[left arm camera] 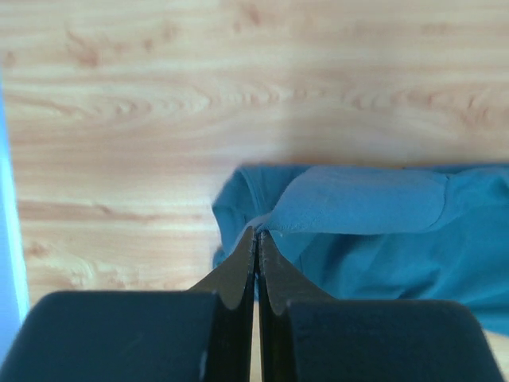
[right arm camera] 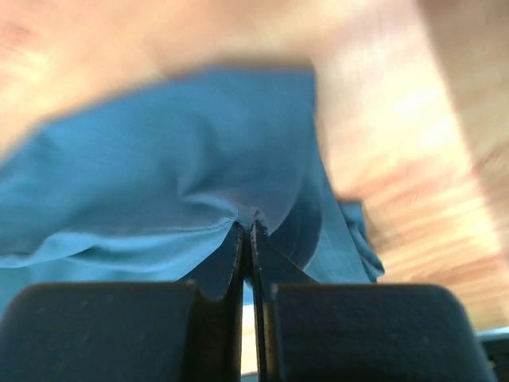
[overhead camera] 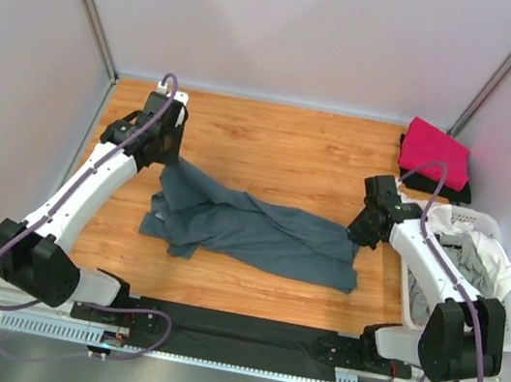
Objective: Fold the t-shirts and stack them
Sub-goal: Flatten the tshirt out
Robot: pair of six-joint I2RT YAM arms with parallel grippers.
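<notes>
Left gripper (left arm camera: 256, 235): jaws fully closed, pinching a fold of the slate blue-grey t-shirt (overhead camera: 258, 236) at its left end. Right gripper (right arm camera: 246, 228): jaws fully closed, pinching the same shirt's right edge, where the cloth puckers at the tips.

The shirt lies spread across the middle of the table (overhead camera: 283, 142), bunched at the left end, flatter toward the right. Bare wood is open beyond it up to the back wall; a narrower bare strip runs along its near edge.

Count: one magenta-pink t-shirt (overhead camera: 434, 147) lying on one black t-shirt (overhead camera: 459, 194) in the far right corner; one white lattice basket (overhead camera: 509, 336) at the right edge, holding light grey and white cloth (overhead camera: 480, 258)
</notes>
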